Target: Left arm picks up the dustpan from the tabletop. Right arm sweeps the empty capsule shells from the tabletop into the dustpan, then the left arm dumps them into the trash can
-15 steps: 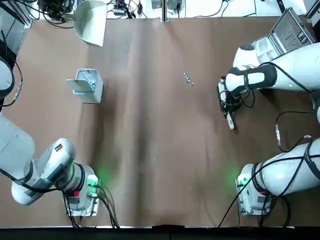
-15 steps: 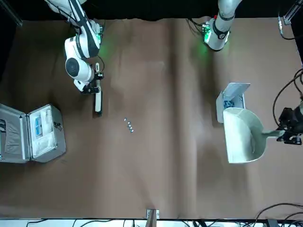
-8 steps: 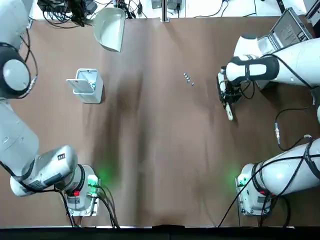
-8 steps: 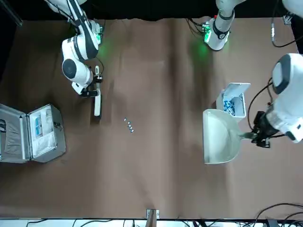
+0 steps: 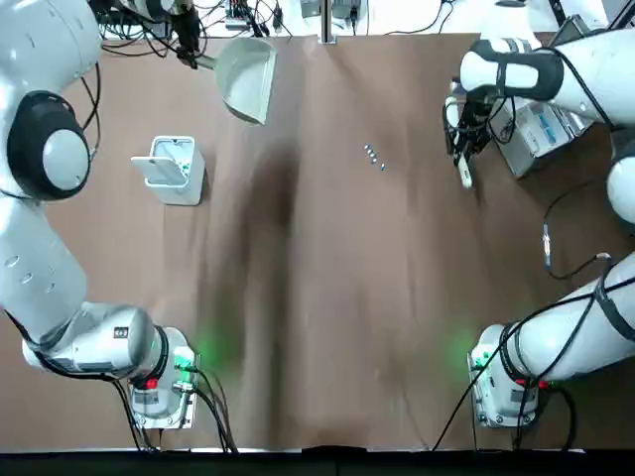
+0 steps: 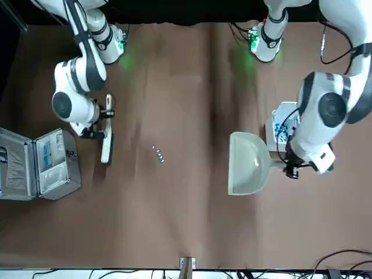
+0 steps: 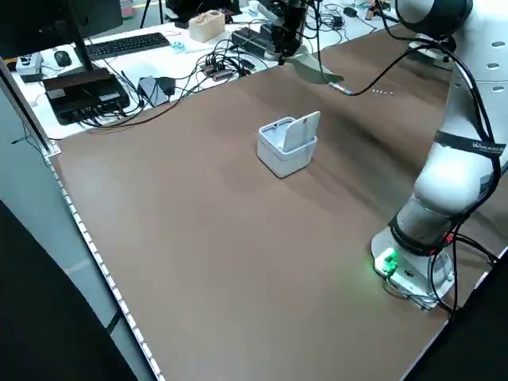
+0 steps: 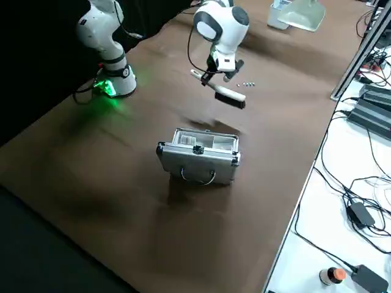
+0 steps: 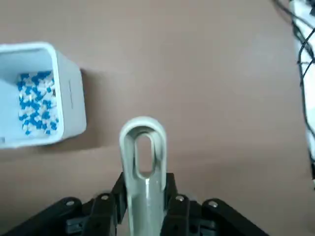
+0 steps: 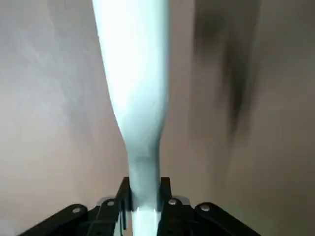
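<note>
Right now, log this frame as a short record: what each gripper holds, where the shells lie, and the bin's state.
left gripper: shut on dustpan handle, pan held beside the bin
right gripper: shut on brush, near the case
shells: small cluster on the tabletop, between brush and dustpan, unswept
bin: lid open, blue-and-white capsules inside

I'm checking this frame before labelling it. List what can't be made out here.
- Empty capsule shells: too small in the top view to count.
- Dustpan: left wrist view shows only its handle; the pan is cut off by the edge.
- Brush: bristles out of frame in the right wrist view.
</note>
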